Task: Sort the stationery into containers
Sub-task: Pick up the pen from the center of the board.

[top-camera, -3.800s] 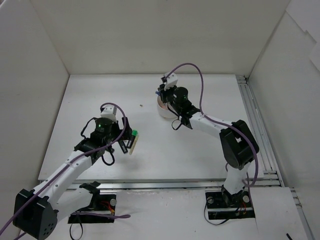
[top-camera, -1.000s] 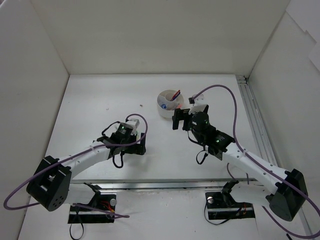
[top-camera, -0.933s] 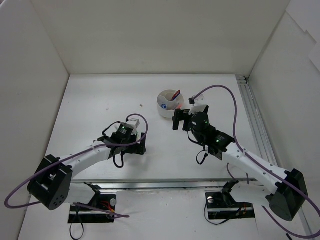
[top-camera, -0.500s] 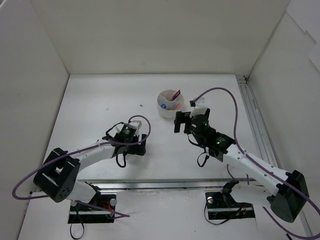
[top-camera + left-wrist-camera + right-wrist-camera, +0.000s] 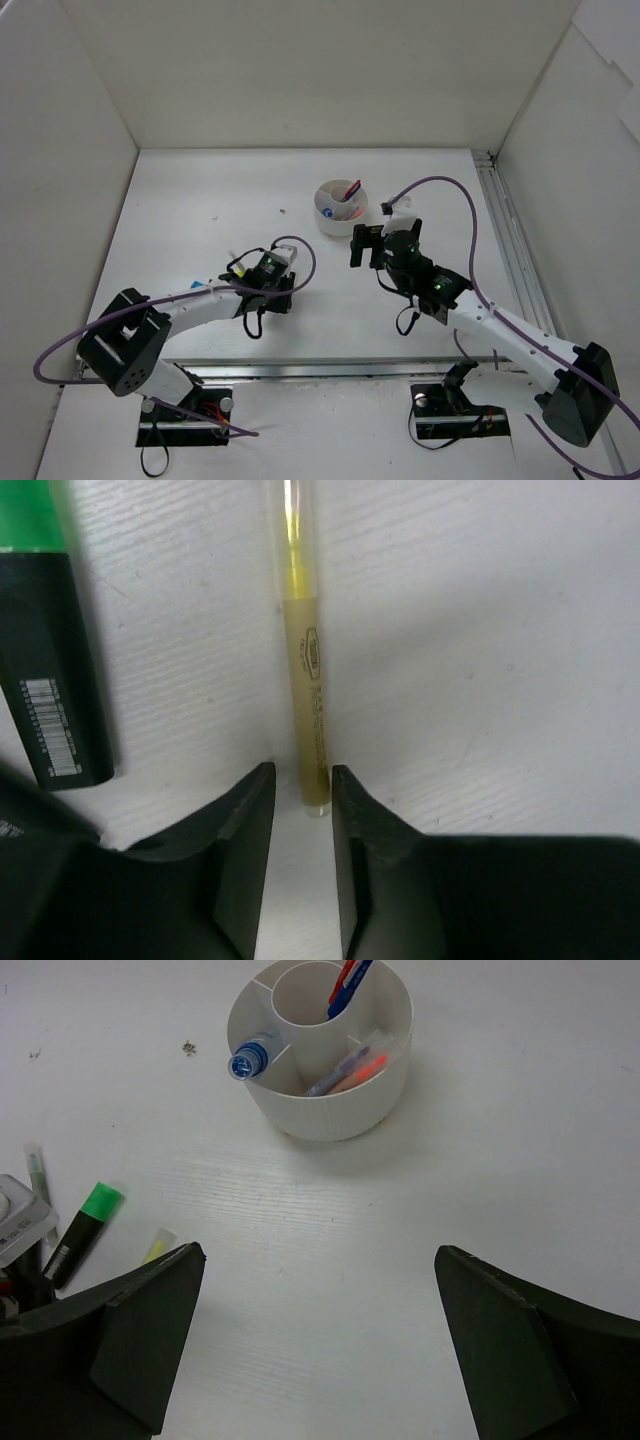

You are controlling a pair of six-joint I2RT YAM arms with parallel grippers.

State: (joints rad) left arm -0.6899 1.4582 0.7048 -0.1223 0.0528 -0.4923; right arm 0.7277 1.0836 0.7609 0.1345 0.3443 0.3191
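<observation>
On a white worktop (image 5: 200,200), two robot arms split the job of sorting stationery. The right tool (image 5: 320,1360) hangs wide and empty over bare surface just short of the divided white tub (image 5: 330,1110), seemingly parked there to leave its partner room. The left tool (image 5: 303,780) is low on the worktop, well apart from the tub. Its jaws are narrowed to either side of the near end of a thin yellow pen (image 5: 305,680), lined up along the pen's length. Whether they press it yet cannot be told.

The pen lies flat, with its whole barrel open to a grip. A green-capped highlighter (image 5: 50,680) lies flat just beside the pen, outside the jaws and unsorted. The tub holds a blue-capped tube (image 5: 248,1060) leaning in one outer compartment and a blue and red pen (image 5: 345,985) standing in the middle well.
</observation>
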